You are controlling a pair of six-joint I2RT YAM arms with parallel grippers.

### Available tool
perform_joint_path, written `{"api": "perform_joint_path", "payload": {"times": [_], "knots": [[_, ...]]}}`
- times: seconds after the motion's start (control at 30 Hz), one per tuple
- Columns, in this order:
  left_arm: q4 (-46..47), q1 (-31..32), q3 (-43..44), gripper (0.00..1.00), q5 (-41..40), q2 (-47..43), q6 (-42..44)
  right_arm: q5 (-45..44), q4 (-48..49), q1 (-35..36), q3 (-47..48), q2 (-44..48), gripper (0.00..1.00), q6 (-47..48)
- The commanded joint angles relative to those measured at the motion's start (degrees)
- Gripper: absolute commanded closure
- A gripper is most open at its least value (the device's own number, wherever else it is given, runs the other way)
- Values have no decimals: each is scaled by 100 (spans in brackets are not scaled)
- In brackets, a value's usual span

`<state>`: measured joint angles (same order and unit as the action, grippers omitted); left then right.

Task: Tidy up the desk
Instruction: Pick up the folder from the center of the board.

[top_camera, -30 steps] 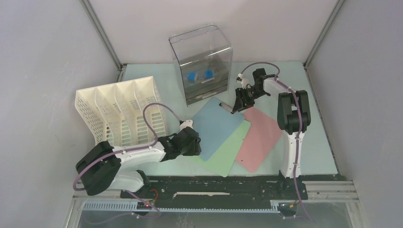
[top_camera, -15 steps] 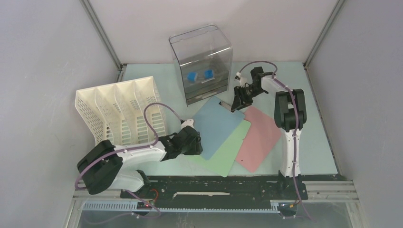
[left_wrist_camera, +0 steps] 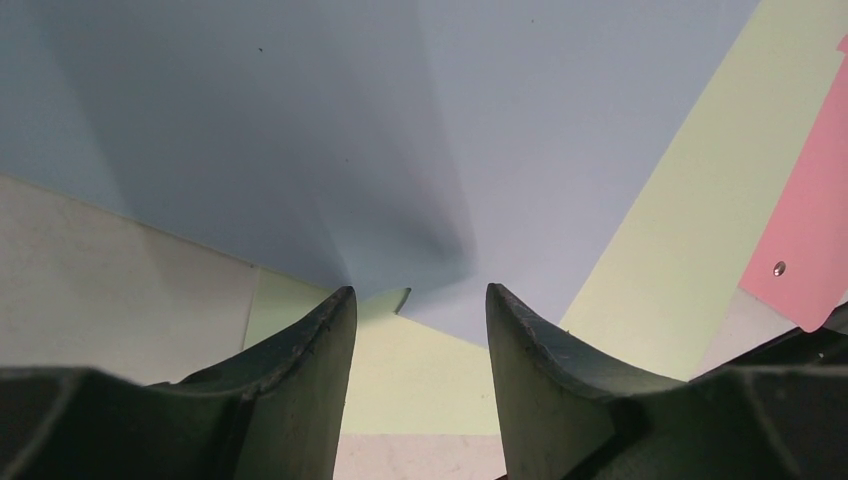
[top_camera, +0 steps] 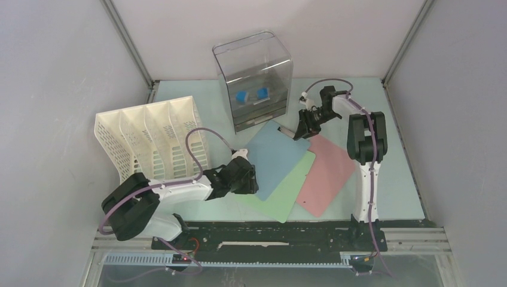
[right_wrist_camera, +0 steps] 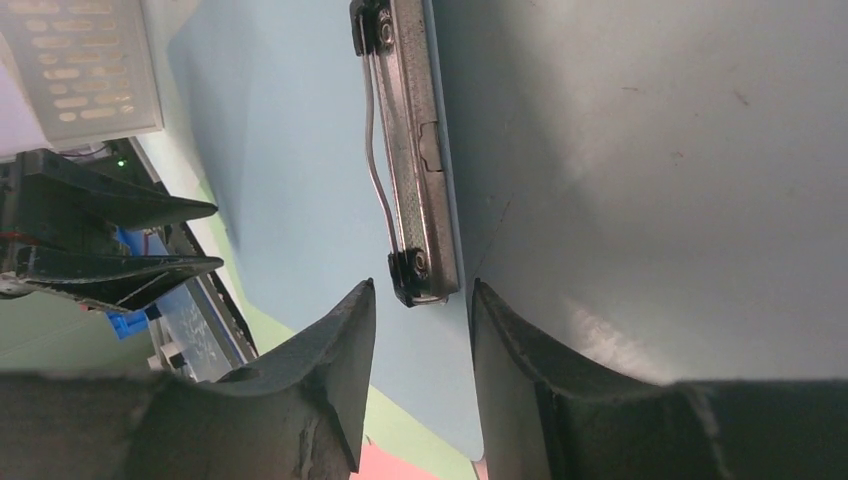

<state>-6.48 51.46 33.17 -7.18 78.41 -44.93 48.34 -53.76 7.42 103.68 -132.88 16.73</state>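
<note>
The desk [top_camera: 403, 179] lies under both pincers, its bare mint top showing beside the right pincer [top_camera: 299, 130]. The rack [top_camera: 149, 140] stands behind the left pincer [top_camera: 254, 182], and the clear box [top_camera: 254, 81] is just beside the right one. Between the two pincers lie three overlapping boards: blue [top_camera: 276, 158] on top, green [top_camera: 287, 191] under it, and pink [top_camera: 327, 173] lowest, nearer the right arm.

The step in hand looks like picking up the blue board, probably to file it in the rack. The next move calls for a firm grip on an edge or on the clip [right_wrist_camera: 410, 150], then a level lift so the lower boards do not drag along.

The right pincer's jaws stand partly apart, the clip's near end in the gap between the tips. I see no firm pinch.

The left pincer is about half open and holds nothing. The blue board's corner sits just ahead of its tips, with green showing beneath.
</note>
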Motion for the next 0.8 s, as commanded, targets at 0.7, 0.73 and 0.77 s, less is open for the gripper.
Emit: {"api": "perform_joint_path", "payload": {"times": [0.7,0.73,0.77], "knots": [[123,-11,541,45,445,521,388,1367,-658,-153,278,644,69,293],[121,-7,542,45,453,525,388,1412,-702,-151,290,655,69,322],[121,-10,539,45,448,518,384,1446,-732,-153,308,671,69,332]]}}
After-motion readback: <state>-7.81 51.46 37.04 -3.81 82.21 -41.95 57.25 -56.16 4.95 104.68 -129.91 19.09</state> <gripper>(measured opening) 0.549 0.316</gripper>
